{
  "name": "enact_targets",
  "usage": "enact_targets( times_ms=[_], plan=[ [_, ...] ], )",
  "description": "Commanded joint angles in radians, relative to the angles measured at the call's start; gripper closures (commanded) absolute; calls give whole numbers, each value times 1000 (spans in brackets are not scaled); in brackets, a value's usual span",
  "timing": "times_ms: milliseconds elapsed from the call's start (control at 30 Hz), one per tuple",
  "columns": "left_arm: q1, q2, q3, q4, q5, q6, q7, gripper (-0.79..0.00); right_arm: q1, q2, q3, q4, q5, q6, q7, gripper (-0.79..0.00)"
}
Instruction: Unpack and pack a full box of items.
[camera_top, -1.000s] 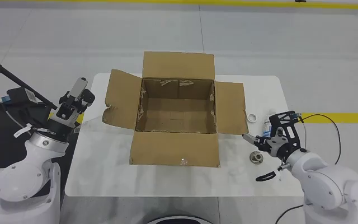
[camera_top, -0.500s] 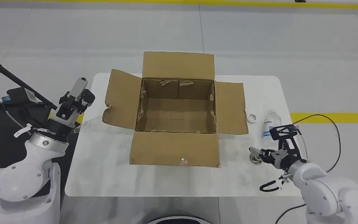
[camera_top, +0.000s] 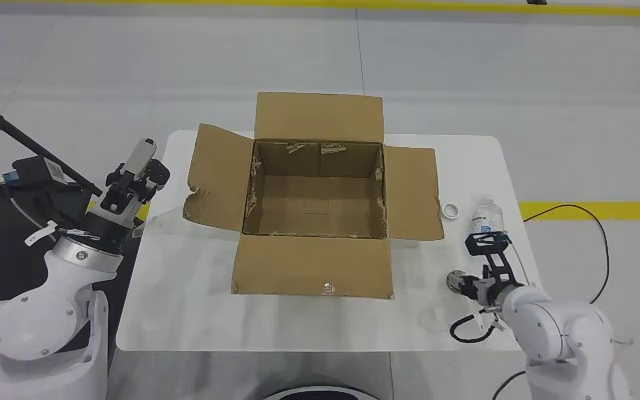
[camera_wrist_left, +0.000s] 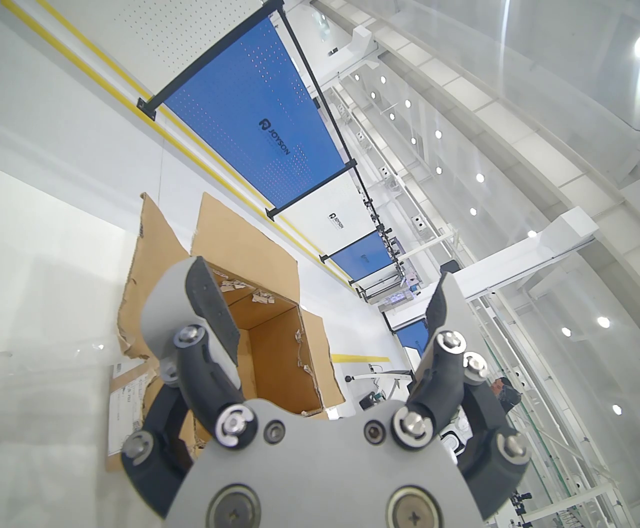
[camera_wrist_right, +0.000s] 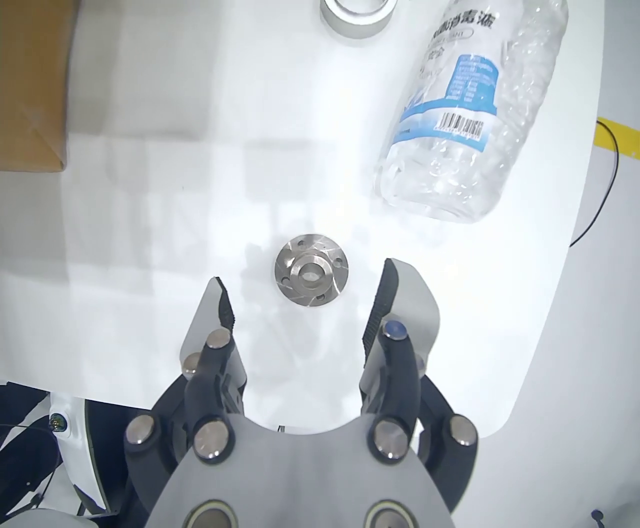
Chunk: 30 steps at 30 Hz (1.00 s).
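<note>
You are looking at the box (camera_top: 312, 265) standing empty, with flange (camera_wrist_right: 311, 276), bottle (camera_wrist_right: 457, 115) and tape roll (camera_wrist_right: 357, 15) lying beside it. Your right gripper (camera_wrist_right: 302, 295) is hovering spread over the flange, grasping nothing, your left gripper (camera_wrist_left: 320, 270) gaping idle; repacking is apparently waiting

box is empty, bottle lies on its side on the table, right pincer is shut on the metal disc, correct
Not quite: the right pincer is open and not touching the metal disc, as the right wrist view shows. The rest is right.
</note>
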Motion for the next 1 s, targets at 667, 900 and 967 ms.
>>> enact_targets(
  times_ms=[667, 900, 967],
  plan=[
    [0, 0, 0, 0, 0, 0, 0, -785, 64, 3, -60, 99, -17, 52, 30, -336],
    [0, 0, 0, 0, 0, 0, 0, -785, 87, 3, -81, 120, -33, 66, 37, -320],
    [0, 0, 0, 0, 0, 0, 0, -785, 91, 3, -85, 124, -33, 64, 40, -317]
  ],
)
